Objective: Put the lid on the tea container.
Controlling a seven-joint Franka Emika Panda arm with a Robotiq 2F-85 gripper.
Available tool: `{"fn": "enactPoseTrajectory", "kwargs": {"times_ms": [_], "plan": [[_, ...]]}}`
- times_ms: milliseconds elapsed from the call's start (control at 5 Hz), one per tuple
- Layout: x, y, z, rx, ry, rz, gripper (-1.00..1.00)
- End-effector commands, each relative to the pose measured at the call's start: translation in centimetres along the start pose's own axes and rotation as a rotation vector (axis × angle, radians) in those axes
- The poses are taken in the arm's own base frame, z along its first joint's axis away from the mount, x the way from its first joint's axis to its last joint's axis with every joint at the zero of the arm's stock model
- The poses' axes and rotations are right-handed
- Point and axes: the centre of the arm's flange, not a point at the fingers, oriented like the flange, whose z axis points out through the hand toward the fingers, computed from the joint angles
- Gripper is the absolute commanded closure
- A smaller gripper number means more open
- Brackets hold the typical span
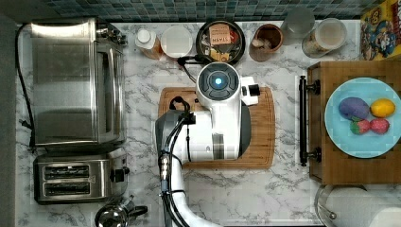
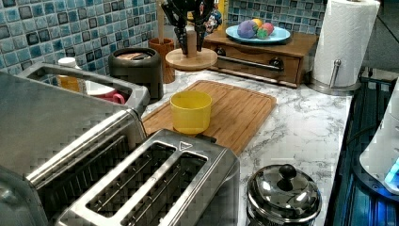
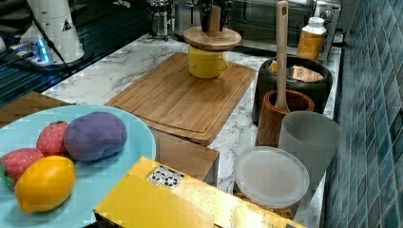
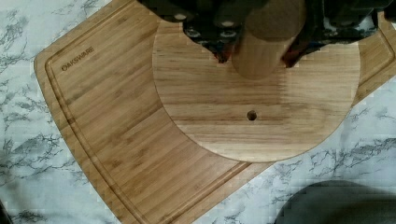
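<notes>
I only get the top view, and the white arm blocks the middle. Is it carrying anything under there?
Observer: Yes. The end effector grips the knob of a round wooden lid, held in the air.
Operator: What's underneath it?
Observer: In the wrist view, the cutting board. A yellow cup also stands on that board.
Operator: Is the lid on the tea container?
Observer: Not yet. The tea container is open, packets showing, off the board.

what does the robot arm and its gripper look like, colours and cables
The arm is glossy white with grey joint sections and a round cap with a blue light on top. Black cables run along its lower links. The gripper is black.
</notes>
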Motion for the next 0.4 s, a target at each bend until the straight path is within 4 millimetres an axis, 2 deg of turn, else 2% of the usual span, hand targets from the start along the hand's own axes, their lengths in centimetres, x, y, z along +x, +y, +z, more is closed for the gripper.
{"fn": "enactPoseTrajectory", "kwargs": {"times_ms": [200,400], "plan": [[2.0,-2.1,-21.2,0.277,0.364,0.009,1.0],[2.9,-2.4,-22.8,0.313,0.383,0.015,1.0]]}}
